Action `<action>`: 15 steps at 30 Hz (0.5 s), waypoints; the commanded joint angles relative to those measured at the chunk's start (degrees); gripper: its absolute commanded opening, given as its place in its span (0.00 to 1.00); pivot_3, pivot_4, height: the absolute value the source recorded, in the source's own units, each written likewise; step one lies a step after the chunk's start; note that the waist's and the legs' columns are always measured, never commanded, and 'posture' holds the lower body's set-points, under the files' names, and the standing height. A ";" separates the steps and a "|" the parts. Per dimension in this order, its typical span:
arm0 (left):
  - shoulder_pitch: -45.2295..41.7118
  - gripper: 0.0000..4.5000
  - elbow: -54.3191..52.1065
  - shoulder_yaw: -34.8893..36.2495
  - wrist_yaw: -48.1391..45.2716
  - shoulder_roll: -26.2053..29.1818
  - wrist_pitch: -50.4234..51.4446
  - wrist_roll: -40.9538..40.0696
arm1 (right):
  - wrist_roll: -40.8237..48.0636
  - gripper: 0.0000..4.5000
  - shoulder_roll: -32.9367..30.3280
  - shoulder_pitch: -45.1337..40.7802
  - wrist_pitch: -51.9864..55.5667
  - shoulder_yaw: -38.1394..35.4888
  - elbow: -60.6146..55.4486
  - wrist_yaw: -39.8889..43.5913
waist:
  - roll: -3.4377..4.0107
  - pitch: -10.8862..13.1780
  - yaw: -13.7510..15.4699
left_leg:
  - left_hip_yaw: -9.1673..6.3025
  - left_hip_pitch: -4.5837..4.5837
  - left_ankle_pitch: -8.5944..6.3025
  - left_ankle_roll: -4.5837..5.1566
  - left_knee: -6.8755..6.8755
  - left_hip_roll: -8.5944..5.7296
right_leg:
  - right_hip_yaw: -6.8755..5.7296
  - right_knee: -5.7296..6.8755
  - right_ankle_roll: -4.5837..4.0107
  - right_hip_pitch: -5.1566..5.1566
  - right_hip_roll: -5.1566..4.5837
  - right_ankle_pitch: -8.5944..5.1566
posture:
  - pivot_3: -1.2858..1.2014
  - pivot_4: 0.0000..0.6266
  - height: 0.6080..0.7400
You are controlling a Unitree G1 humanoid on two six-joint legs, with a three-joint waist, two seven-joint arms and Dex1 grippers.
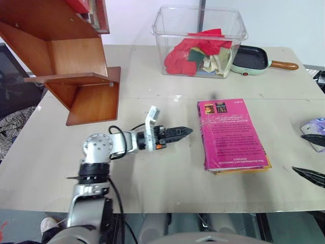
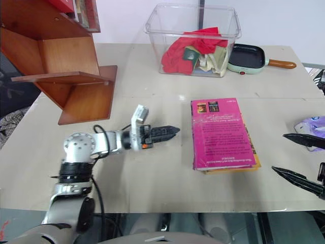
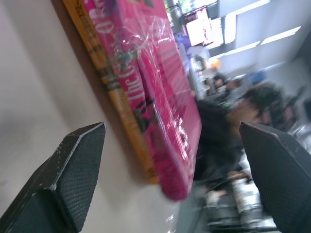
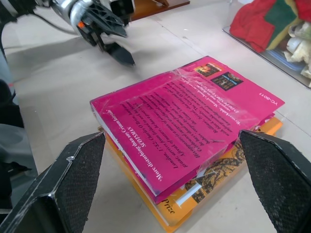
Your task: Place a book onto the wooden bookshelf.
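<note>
The magenta-pink book point(image 1: 231, 134) lies flat, back cover up, on top of a yellow book point(image 4: 214, 189) at the table's right middle. The wooden bookshelf point(image 1: 76, 66), reddish-brown with slanted panels, stands at the far left of the table. My left gripper point(image 1: 184, 131) hovers low over the table just left of the book and points at its spine; in the left wrist view its fingers point(image 3: 73, 170) are open, with the spine ahead. My right gripper point(image 2: 303, 160) is open at the right edge, clear of the book.
A clear plastic bin point(image 1: 200, 30) of red and cream cloths sits at the back. A mint-green pan point(image 1: 251, 58) with a wooden handle lies to its right. A purple-white item point(image 1: 317, 124) is at the far right edge. Bare table separates shelf and book.
</note>
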 commanded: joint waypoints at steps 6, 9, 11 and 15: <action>-5.58 1.00 10.38 5.06 9.77 -9.96 -0.22 -0.39 | 1.48 0.99 -0.36 1.54 -0.87 -2.89 -2.43 -2.20 | 0.00 0.00 0.05 | 0.09 -0.01 0.01 -0.01 0.01 -0.04 | 0.00 0.01 -0.01 0.00 0.01 0.00 | 0.52 0.24 1.00; -6.63 1.00 12.64 4.27 9.13 -11.72 -1.40 2.51 | 2.43 0.99 -0.61 2.56 -0.31 -3.59 -3.01 -1.82 | 0.00 -0.01 0.22 | 0.14 -0.03 0.01 -0.02 0.01 -0.08 | -0.01 0.01 -0.01 0.00 0.00 0.00 | 0.52 0.24 1.00; -7.25 1.00 13.74 3.89 8.16 -12.84 -2.21 4.44 | 3.45 0.99 -0.56 3.49 -0.07 -4.22 -3.73 -1.43 | -0.01 -0.01 0.36 | 0.17 -0.05 0.01 -0.01 0.01 -0.11 | -0.01 0.00 -0.01 0.00 -0.02 0.00 | 0.52 0.24 1.00; -8.52 1.00 15.56 3.22 5.42 -14.43 -3.74 8.21 | 4.93 0.99 -0.55 4.43 0.23 -5.02 -4.06 -1.53 | -0.01 -0.01 0.66 | 0.16 -0.06 0.01 -0.02 0.02 -0.11 | -0.02 -0.02 -0.01 0.00 -0.02 0.00 | 0.52 0.24 1.00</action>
